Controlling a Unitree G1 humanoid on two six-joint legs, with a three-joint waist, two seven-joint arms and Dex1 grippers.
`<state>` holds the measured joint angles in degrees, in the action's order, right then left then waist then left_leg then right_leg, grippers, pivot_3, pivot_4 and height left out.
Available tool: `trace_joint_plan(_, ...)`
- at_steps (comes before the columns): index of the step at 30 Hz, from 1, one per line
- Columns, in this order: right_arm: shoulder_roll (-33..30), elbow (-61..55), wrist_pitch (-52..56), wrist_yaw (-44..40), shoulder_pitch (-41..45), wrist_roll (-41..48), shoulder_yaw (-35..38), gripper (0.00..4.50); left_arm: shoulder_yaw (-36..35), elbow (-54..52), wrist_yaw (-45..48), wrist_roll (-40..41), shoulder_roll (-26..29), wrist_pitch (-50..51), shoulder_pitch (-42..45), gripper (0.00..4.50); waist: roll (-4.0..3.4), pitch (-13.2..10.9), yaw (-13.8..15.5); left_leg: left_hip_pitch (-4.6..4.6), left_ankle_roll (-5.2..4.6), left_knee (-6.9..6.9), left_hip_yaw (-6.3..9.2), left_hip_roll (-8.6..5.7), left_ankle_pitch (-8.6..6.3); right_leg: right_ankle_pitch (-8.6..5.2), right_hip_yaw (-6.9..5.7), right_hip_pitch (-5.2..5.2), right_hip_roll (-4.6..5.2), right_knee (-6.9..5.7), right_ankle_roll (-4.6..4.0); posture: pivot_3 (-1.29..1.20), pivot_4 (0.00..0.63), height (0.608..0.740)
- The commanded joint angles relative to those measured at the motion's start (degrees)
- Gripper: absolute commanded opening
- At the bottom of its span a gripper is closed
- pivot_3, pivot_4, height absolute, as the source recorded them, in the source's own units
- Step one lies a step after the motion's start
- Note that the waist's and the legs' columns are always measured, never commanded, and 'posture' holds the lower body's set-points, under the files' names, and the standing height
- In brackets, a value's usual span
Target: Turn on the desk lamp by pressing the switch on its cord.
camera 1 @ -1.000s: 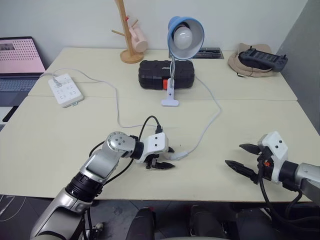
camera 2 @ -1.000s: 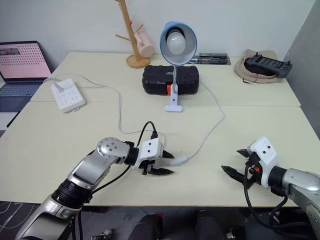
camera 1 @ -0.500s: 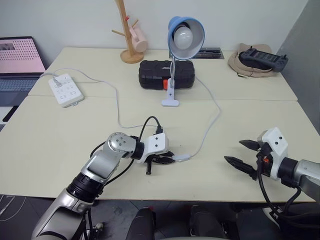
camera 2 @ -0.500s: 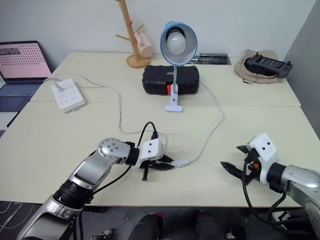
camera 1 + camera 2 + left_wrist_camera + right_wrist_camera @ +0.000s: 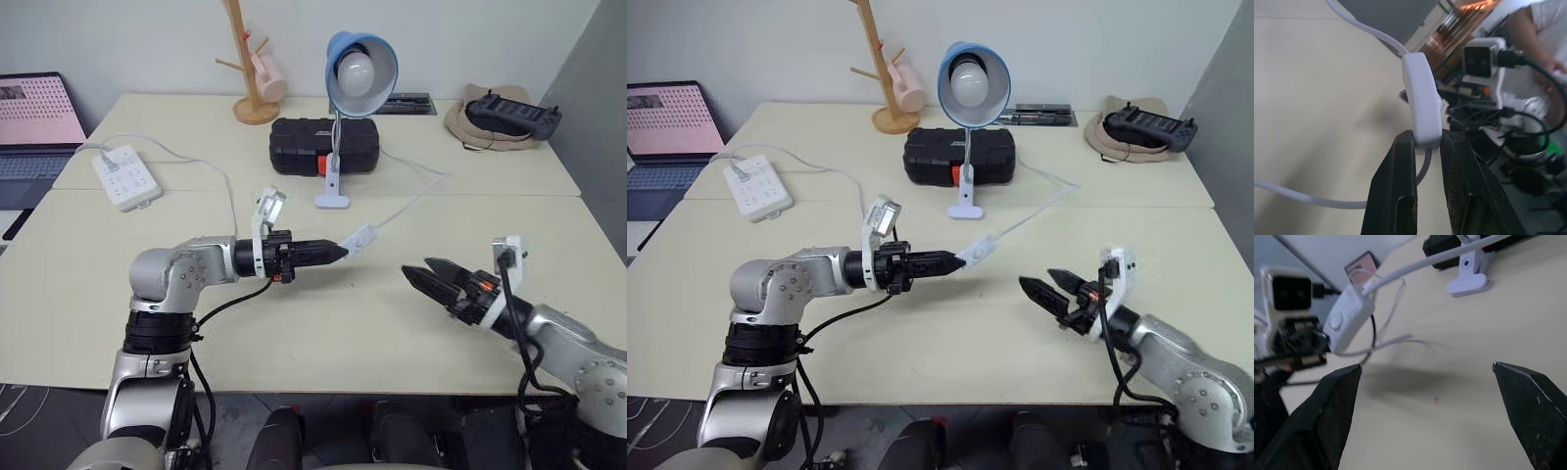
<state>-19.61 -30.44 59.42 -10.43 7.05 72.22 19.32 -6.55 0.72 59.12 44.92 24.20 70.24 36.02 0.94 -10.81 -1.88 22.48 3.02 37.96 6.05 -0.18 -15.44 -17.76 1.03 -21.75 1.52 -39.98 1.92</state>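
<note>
— Beige table (image 5: 88, 294) all around; where's your switch?

— Your left gripper (image 5: 338, 251) pinches the switch (image 5: 361, 238) by one end, clear of the table, cord (image 5: 416, 192) stretched up to the unlit lamp (image 5: 361, 73).

— And your right gripper (image 5: 419, 275)?

— Jaws spread wide, empty, pointing at the switch from nearby, not touching.

The left arm reaches out over the table with its elbow bent and forearm level, and the left gripper (image 5: 336, 251) points sideways toward the robot's right — its two black fingers (image 5: 1400, 196) pinched together on one end of the switch (image 5: 1421, 102), held up off the surface. The right arm comes in from the other side, its right gripper (image 5: 425, 277) also raised and level, aimed toward the left one — jaws spread wide, holding nothing.
</note>
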Motion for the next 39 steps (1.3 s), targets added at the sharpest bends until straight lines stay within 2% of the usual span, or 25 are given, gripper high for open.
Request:
trace_joint_plan(1, 3.6, 1.8, -3.6, 9.2, 6.2, 18.3, -2.9, 4.5, -4.4, -0.5, -3.3, 5.8, -1.5, 4.2, 1.9, 0.38, 0.0, 0.0, 0.0, -0.01, 0.0, 0.0, 0.01, 0.05, 0.0, 0.0, 0.01, 0.0, 0.0, 0.0, 0.0, 0.0, 0.15, 0.74)
trace_joint_plan(3, 3.5, 2.9, -4.7, 11.7, 7.8, 23.6, -4.3, 4.5, -5.2, -0.8, -4.5, 7.5, -2.0, 5.4, 2.0, 0.38, 0.0, 0.0, -0.1, -0.01, 0.0, 0.0, 0.01, 0.02, 0.0, 0.0, -0.02, 0.01, 0.0, 0.0, 0.0, 0.0, 0.15, 0.74)
trace_joint_plan(6, 1.4, 3.8, -5.2, 13.5, 8.7, 26.6, -6.7, 4.5, -5.5, -1.6, -6.0, 9.5, -2.3, 6.4, 1.8, 0.38, 0.0, 0.0, 0.1, 0.04, 0.0, 0.0, 0.02, 0.01, 0.0, 0.0, -0.05, 0.0, 0.06, 0.03, 0.0, 0.0, 0.15, 0.74)
trace_joint_plan(19, -0.5, 7.3, -7.8, 12.4, 11.7, 25.0, -12.8, 4.5, -6.2, -3.0, -11.5, 15.1, -3.8, 7.3, 0.7, 0.38, 0.0, 0.0, 0.0, 0.04, 0.0, -0.01, -0.04, -0.11, 0.0, 0.0, 0.03, -0.04, -0.04, 0.04, 0.0, 0.0, 0.15, 0.74)
trace_joint_plan(22, -1.2, 8.0, -8.1, 11.5, 12.3, 24.9, -12.6, 3.97, -6.2, -3.1, -12.1, 15.9, -3.8, 7.3, 0.5, 0.38, 0.0, 0.0, 0.0, 0.05, -0.01, -0.01, -0.05, -0.11, 0.0, 0.0, 0.04, -0.06, -0.04, 0.04, 0.0, 0.0, 0.15, 0.74)
trace_joint_plan(32, -3.3, 7.9, -8.1, 9.6, 12.5, 25.5, -13.1, 1.5, -5.9, -3.8, -13.6, 18.2, -3.2, 7.0, -0.6, 0.38, 0.0, 0.0, 0.0, 0.08, -0.01, -0.02, -0.06, -0.1, 0.0, 0.0, 0.03, -0.08, -0.04, 0.05, 0.0, 0.0, 0.15, 0.74)
trace_joint_plan(35, -3.6, 7.5, -7.9, 9.3, 12.2, 25.7, -13.5, 0.89, -5.8, -3.6, -14.1, 18.7, -3.2, 6.8, -0.6, 0.38, 0.0, 0.0, 0.0, 0.07, -0.01, -0.02, -0.06, -0.11, 0.0, 0.0, 0.04, -0.08, -0.04, 0.05, 0.0, 0.0, 0.15, 0.74)
trace_joint_plan(39, -4.4, 7.0, -7.5, 8.4, 12.1, 25.5, -14.4, 0.63, -5.4, -3.1, -14.2, 18.8, -3.1, 6.2, -0.3, 0.38, 0.0, 0.0, 0.0, 0.08, -0.01, -0.02, -0.07, -0.11, 0.0, 0.0, 0.03, -0.08, -0.04, 0.05, 0.0, 0.0, 0.15, 0.74)
